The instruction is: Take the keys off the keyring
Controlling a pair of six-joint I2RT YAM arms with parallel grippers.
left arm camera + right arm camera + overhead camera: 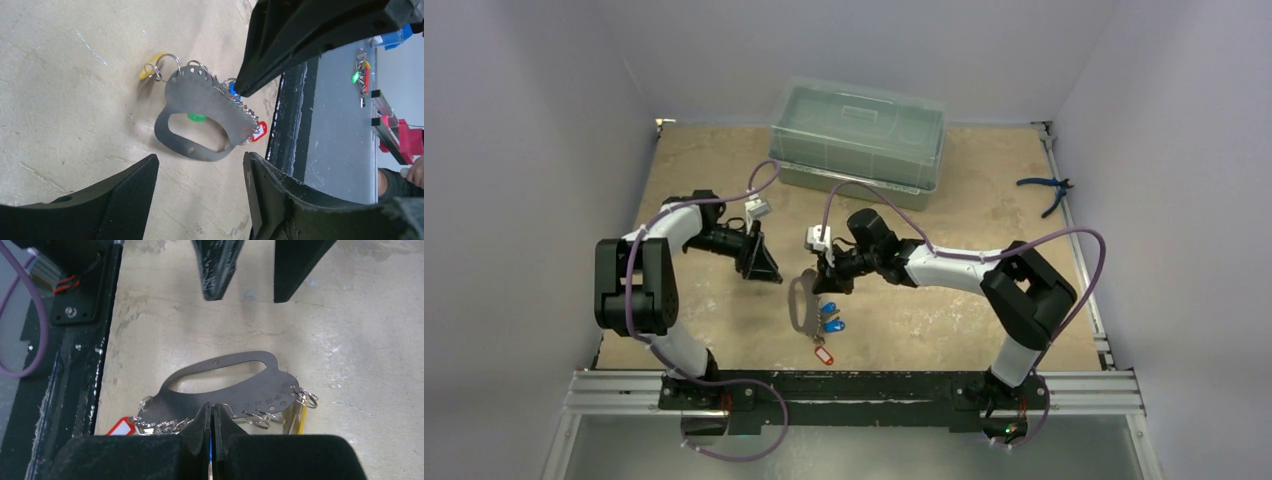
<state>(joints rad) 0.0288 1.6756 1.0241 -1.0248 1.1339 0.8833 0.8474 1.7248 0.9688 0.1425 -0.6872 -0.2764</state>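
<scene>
Left gripper [769, 268]: fingers spread, held just left of keyring [210, 107], not touching. Keyring held above table [944, 330], centre-front, yellow tag [148, 70] on its far ring. Right gripper [211, 409]: fingers pressed together, pinching keyring [233, 90] at ringed edge

A tan, scuffed and stained desk [984, 215] carries a translucent grey-green rectangular plastic storage box [857, 143] with its lid on. The box sits against the far edge, a little right of the middle and slightly skewed. Blue-handled pliers [1046, 190] lie near the far right corner, close to the right edge and well apart from the box. A silver aluminium rail [614, 392] runs along the near edge.
</scene>
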